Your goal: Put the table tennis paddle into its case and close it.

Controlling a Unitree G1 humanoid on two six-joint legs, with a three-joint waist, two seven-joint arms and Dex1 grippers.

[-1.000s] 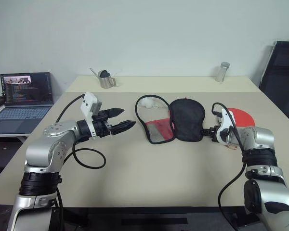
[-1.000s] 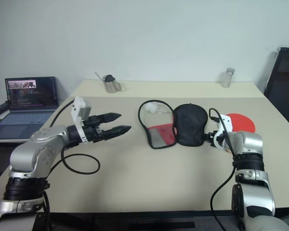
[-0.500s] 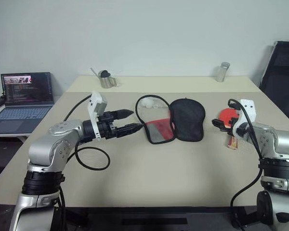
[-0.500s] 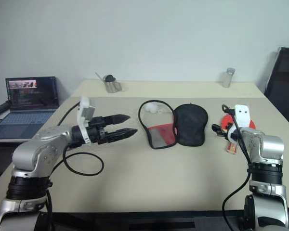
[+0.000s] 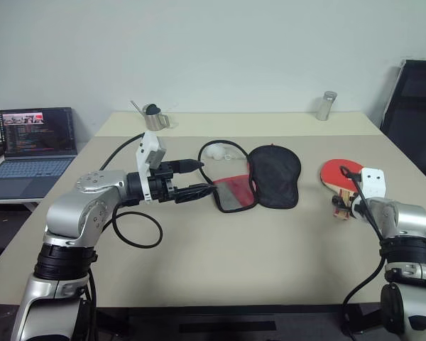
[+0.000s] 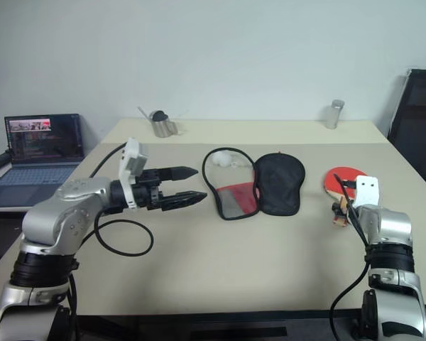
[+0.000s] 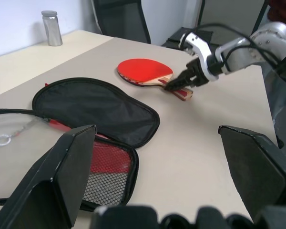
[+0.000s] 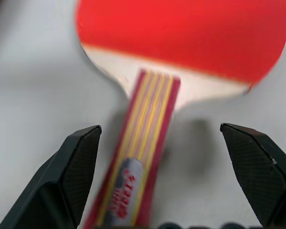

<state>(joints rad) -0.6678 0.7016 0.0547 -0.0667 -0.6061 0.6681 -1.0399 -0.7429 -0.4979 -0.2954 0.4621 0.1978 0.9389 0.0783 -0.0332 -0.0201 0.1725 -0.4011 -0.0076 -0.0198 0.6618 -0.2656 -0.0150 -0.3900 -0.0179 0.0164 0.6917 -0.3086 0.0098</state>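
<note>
The table tennis paddle [image 5: 339, 174] lies flat on the table [image 5: 199, 249], red face up, toward the robot's right side, well apart from the case [image 5: 252, 177]. Its handle [image 8: 138, 191] is light wood with red and yellow stripes and carries a small silver label near the butt; the lettering on that label is too blurred to read.

The right gripper [image 7: 177, 85] sits at the handle end of the paddle. In the right wrist view its two black fingers [image 8: 71, 176] stand spread wide on either side of the handle, with clear gaps to it, grasping nothing.

The case lies open at the middle of the table. One half shows a black fabric face [image 7: 100, 107]; the other half shows a red panel with a black mesh pocket [image 7: 109, 167] and a black zip edge. No logo or writing on it can be read.

The left gripper [image 5: 192, 179] hovers above the table just beside the case's open half, pointing toward it. Its fingers [image 7: 52, 186] are spread apart and empty.

A laptop [image 5: 32, 145] stands off the table's left edge; the text on its screen is illegible. A metal cup [image 5: 155, 117] and a metal shaker [image 5: 326, 105] stand at the far edge.
</note>
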